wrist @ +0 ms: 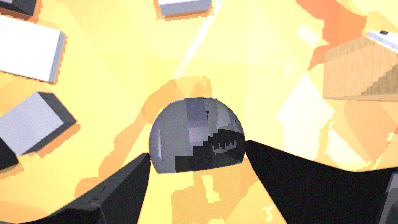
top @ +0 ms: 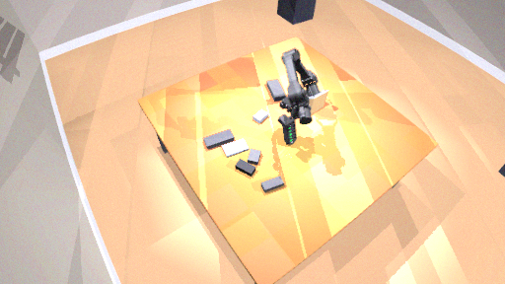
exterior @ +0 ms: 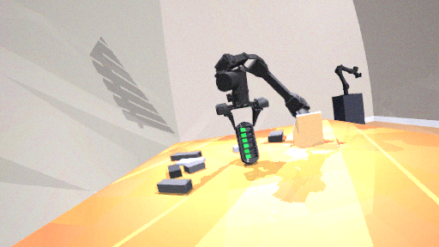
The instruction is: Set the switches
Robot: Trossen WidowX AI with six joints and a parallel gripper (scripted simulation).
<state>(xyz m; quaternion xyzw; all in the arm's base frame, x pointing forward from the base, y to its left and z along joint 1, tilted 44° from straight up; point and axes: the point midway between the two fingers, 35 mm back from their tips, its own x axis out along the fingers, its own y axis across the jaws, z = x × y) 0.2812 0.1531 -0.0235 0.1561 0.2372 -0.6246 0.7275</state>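
The dark grey controller unit (top: 288, 134) (exterior: 248, 143) (wrist: 175, 132) is held on end, slightly tilted, between the fingertips. Its switch face is turned toward the exterior camera, with green patches down one side of the row; exact switch positions are too small to tell. Its rounded end faces the wrist camera. The label on the underside is hidden in all views. My gripper (exterior: 244, 126) (wrist: 198, 151) is shut on the unit, one finger on each side near its upper end. The unit's lower end is close to the bench; whether it touches is unclear.
Left of the unit lie a long grey block (top: 218, 139), a white module (top: 235, 147) (wrist: 27, 47), a small grey block (top: 254, 156) (wrist: 32, 122), a black block (top: 245, 168) and another grey block (top: 272, 184) (exterior: 174, 186). A wooden block (exterior: 309, 129) (wrist: 352, 72) stands near the arm's base.
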